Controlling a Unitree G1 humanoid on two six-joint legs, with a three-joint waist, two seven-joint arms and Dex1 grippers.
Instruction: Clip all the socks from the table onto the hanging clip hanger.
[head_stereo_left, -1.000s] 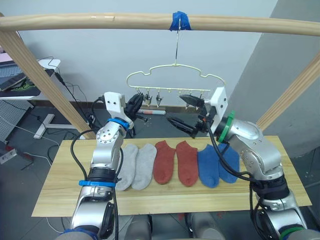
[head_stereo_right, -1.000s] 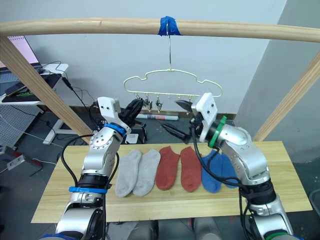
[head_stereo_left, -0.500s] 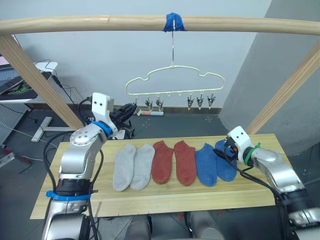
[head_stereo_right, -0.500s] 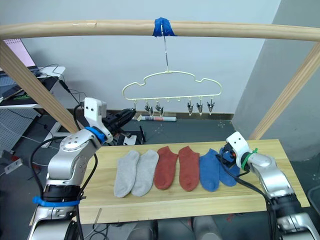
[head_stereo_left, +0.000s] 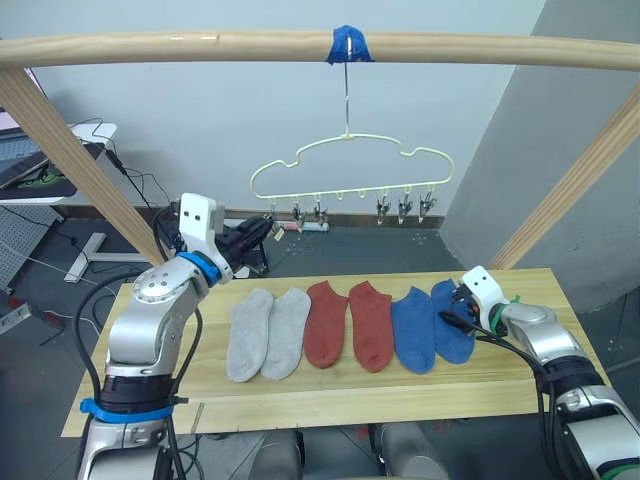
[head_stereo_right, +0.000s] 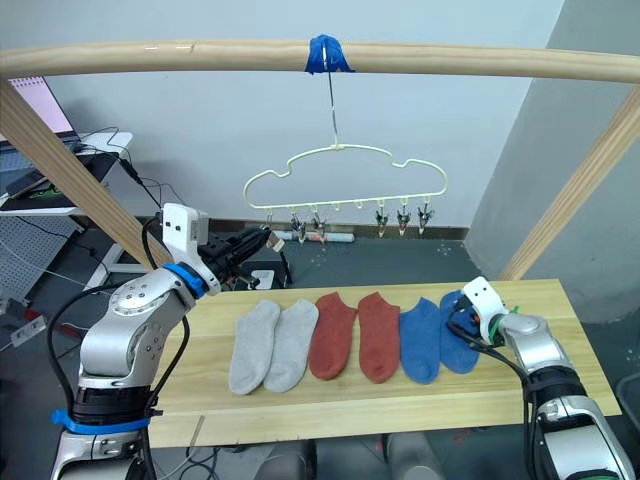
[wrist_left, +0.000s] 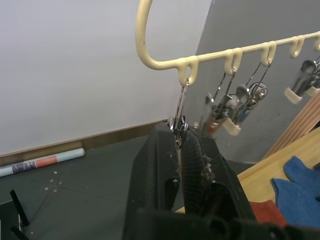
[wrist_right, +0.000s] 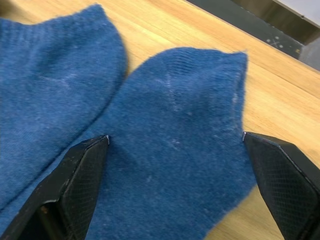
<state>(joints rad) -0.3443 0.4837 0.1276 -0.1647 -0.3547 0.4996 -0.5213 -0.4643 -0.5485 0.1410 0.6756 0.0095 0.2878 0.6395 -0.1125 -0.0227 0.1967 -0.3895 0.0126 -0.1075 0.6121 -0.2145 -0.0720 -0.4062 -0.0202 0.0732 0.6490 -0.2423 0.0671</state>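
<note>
The left gripper (wrist_left: 180, 137) stays raised, pinched shut on the leftmost clip (wrist_left: 178, 121) of the clip hanger (head_stereo_left: 348, 160), as half a second ago. On the desk (head_stereo_left: 300, 400) all six socks lie side by side: grey pair (head_stereo_left: 265, 332), red pair (head_stereo_left: 348, 324), blue pair (head_stereo_left: 430, 325). The right gripper (wrist_right: 175, 142) has dropped from hanger height to the rightmost blue sock (wrist_right: 185, 135), fingers spread wide astride its cuff. Pickup looks next; nothing is hung yet.

Left hand (wrist_left: 181, 145) raised, fingers pinched; right hand (wrist_right: 176, 145) lowered, fingers spread.
</note>
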